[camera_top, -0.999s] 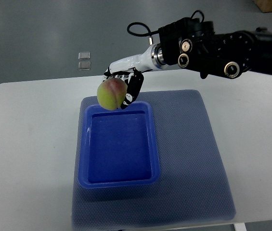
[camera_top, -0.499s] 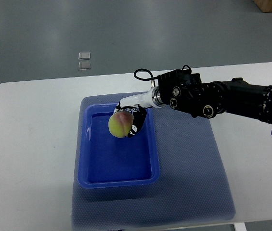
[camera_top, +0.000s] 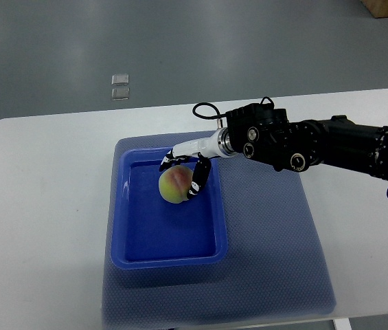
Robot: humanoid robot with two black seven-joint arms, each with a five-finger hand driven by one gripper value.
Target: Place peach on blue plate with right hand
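While fingers open, peach occupies blue plate.

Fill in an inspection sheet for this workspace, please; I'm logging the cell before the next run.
Surface: white table with a grey-blue mat under the work.
Job's things: peach inside the blue plate, a rectangular tray on the mat.
Clutter: nothing seen on the table.
Grippers: right hand over the tray, fingers open around the peach; left hand not in view.
Cables: a black cable loop at the right wrist.
Surroundings: grey floor with two small square plates; a brown object at the top right corner.
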